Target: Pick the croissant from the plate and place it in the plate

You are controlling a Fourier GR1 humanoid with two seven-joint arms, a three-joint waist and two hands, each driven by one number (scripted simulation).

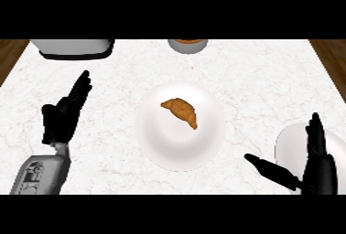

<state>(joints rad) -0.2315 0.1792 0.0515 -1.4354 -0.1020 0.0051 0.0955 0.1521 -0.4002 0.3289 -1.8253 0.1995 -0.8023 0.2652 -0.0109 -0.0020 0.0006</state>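
A golden-brown croissant (180,112) lies on the upper half of a white plate (180,146) in the middle of the marble counter. A second white plate (292,145) shows at the right edge, partly covered by my right hand (316,164). That hand is open, fingers straight up and thumb spread out to the left, below and right of the croissant and apart from it. My left hand (64,114) is open at the left, fingers pointing up, well clear of both plates.
A grey appliance with a dark base (73,48) stands at the back left. A round brown-topped container (187,45) sits at the back centre. Dark wood shows past the counter's left and right edges.
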